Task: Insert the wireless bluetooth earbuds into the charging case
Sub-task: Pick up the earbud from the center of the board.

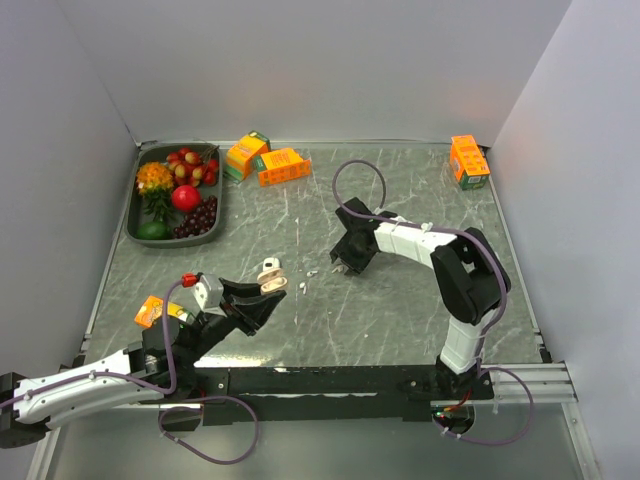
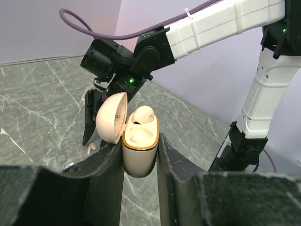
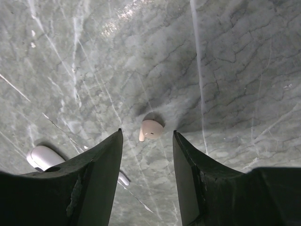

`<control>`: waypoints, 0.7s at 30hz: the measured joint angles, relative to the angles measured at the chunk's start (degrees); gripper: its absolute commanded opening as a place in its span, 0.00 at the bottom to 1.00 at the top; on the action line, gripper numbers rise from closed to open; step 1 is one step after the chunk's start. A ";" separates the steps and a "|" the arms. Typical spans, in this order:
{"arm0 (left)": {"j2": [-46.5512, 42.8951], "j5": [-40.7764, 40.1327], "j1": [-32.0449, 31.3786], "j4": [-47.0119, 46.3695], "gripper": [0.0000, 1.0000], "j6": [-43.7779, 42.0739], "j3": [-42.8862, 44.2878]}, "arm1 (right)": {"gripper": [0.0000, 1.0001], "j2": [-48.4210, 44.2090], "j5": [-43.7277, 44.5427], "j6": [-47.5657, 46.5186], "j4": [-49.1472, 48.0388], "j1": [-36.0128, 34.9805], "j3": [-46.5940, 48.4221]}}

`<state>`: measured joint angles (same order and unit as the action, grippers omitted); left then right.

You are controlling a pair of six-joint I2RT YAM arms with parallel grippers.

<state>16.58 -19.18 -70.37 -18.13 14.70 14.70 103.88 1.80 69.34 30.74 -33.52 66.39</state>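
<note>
My left gripper [image 1: 262,297] is shut on the cream charging case [image 1: 271,279] and holds it upright above the table, lid open. In the left wrist view the case [image 2: 139,155] sits between the black fingers [image 2: 106,174], with one white earbud [image 2: 143,115] resting in it. My right gripper [image 1: 346,264] points down at the table, open. In the right wrist view a second white earbud [image 3: 151,129] lies on the marble between and just beyond the fingertips [image 3: 113,146], not touched. It also shows in the left wrist view [image 2: 90,149].
A white rounded piece [image 3: 41,157] lies left of the right gripper, partly hidden; small white bits [image 1: 301,287] lie between the grippers. A fruit tray [image 1: 133,215] stands back left. Orange boxes [image 1: 283,166], [image 1: 468,160] stand at the back, one [image 1: 149,311] by the left arm.
</note>
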 measured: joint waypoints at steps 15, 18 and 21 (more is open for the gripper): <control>0.00 -0.24 -0.09 0.00 0.01 0.02 0.00 | 0.45 1.33 -1.84 -0.17 -0.28 0.72 -0.04; 0.00 -0.24 -0.09 0.00 0.01 0.02 0.00 | 0.41 1.40 -1.90 -0.24 -0.26 0.83 -0.07; 0.00 -0.24 -0.17 0.00 0.01 0.02 0.00 | 0.37 1.42 -1.88 -0.33 -0.31 1.07 -0.07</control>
<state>16.58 -19.42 -70.54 -18.13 14.72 14.70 105.30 -0.08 69.01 30.44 -32.45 66.32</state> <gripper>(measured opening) 0.330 0.408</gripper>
